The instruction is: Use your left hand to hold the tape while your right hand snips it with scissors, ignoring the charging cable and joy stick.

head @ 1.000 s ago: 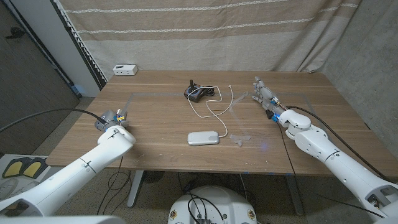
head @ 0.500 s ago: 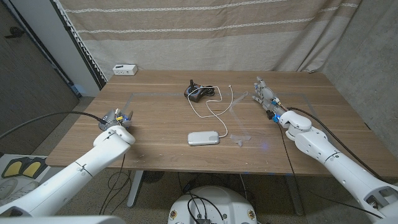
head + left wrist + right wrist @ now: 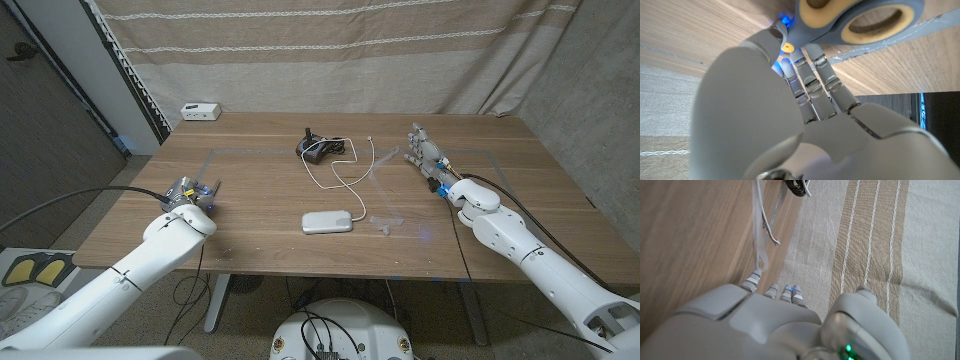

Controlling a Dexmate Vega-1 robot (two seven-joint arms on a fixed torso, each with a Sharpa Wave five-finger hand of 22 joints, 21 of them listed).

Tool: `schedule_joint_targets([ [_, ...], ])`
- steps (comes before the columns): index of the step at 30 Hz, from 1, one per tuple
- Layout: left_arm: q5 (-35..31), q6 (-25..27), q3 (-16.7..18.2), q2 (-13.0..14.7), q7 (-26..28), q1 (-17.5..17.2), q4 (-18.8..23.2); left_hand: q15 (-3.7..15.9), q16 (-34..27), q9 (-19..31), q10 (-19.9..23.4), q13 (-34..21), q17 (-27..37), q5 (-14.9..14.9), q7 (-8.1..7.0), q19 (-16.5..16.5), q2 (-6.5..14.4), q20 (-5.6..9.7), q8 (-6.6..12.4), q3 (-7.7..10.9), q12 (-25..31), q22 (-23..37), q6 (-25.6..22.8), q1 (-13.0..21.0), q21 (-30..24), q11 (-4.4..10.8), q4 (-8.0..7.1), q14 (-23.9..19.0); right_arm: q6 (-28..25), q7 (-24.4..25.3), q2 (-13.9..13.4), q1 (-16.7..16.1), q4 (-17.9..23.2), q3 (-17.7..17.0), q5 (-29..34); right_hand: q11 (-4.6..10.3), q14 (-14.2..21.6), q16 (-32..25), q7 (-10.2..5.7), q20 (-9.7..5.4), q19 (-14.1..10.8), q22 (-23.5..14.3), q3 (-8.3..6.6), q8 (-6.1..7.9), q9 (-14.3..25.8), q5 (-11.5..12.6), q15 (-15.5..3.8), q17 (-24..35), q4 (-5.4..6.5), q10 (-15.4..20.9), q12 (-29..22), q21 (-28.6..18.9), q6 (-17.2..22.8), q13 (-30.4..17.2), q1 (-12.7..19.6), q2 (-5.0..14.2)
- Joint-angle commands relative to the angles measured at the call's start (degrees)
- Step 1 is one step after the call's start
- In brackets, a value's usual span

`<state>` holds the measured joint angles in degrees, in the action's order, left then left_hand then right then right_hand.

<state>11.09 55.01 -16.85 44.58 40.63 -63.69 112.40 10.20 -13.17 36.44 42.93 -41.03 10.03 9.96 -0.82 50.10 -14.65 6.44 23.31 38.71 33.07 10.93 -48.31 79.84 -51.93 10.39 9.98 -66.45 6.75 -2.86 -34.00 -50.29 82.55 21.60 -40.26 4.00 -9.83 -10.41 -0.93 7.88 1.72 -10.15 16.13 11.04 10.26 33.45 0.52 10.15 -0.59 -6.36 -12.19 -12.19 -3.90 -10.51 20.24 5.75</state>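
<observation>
Standing near the table's (image 3: 250, 255) left edge, the left hand (image 3: 190, 192) has bare wood ahead of it toward the middle. In the left wrist view its fingers (image 3: 807, 82) reach out straight and close together, their tips at the blue-grey handle of the scissors (image 3: 860, 17), which have yellow-lined loops; the hand holds them. The right hand (image 3: 424, 152) is on the far right part of the table, well in from the right edge, fingers pointing toward the curtain (image 3: 330, 50); the right wrist view shows its fingertips (image 3: 754, 280) extended and close together, holding nothing. A clear tape (image 3: 375, 190) strip runs along the wood just left of that hand, one end near the white cable (image 3: 345, 170), which leads past the black joystick (image 3: 314, 146) to a white pad (image 3: 329, 221) near the front edge.
</observation>
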Motion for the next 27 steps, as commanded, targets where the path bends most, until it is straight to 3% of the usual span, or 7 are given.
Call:
schedule_joint_targets([
  [1, -0.6, -2.3, 3.6, -0.2, 2.6, -2.2, 3.5, 2.41, 0.0, 0.5, 0.3, 0.0, 6.4, 0.3, 0.23, -0.3, 6.4, 6.30, 0.43, 0.10, 0.1, 0.2, 0.0, 5.7, -0.4, -0.22, -0.36, -2.1, -0.1, -0.1, 0.3, 0.3, 0.2, 0.2, -0.1, -0.09, -2.4, -0.3, 0.09, 0.12, -0.5, 0.0, 0.13, 0.02, 0.2, -0.1, 0.12, 0.1, -0.28, -0.3, 0.2, -0.3, -0.5, -0.3, 0.8, 0.13],
  [19, -2.1, -5.3, 4.2, -0.2, 2.5, -2.1, 6.1, 2.36, 0.0, 2.1, 0.4, 0.3, 6.9, 0.3, 0.48, -0.6, 6.5, 6.31, 1.37, -0.03, -0.1, 0.1, 0.2, 5.8, -0.7, -0.34, -0.53, -1.9, 0.6, -1.3, 1.2, 2.0, -2.1, 0.1, -0.5, -0.03, -2.3, -0.3, 0.14, -0.27, -0.5, 0.0, 0.07, 0.01, 0.2, -0.2, 0.06, 0.1, -0.37, -0.3, 0.2, -0.1, -0.5, -0.3, 1.0, 0.21],
  [27, -0.1, -9.8, 6.9, -1.7, 1.3, -3.0, 6.2, 2.37, 0.0, 2.6, 0.4, 0.3, 7.1, 0.3, 0.58, -0.8, 6.6, 6.31, 1.70, -0.01, -0.1, 0.1, 0.3, 5.9, -0.7, -0.55, -0.55, -1.8, 1.6, -1.6, 1.4, 2.3, -2.5, -0.2, -0.5, -0.07, -2.3, -0.3, 0.14, -0.29, -0.5, 0.0, 0.06, 0.02, 0.2, -0.2, 0.07, 0.1, -0.39, -0.3, 0.2, 0.0, -0.5, -0.3, 1.1, 0.23],
])
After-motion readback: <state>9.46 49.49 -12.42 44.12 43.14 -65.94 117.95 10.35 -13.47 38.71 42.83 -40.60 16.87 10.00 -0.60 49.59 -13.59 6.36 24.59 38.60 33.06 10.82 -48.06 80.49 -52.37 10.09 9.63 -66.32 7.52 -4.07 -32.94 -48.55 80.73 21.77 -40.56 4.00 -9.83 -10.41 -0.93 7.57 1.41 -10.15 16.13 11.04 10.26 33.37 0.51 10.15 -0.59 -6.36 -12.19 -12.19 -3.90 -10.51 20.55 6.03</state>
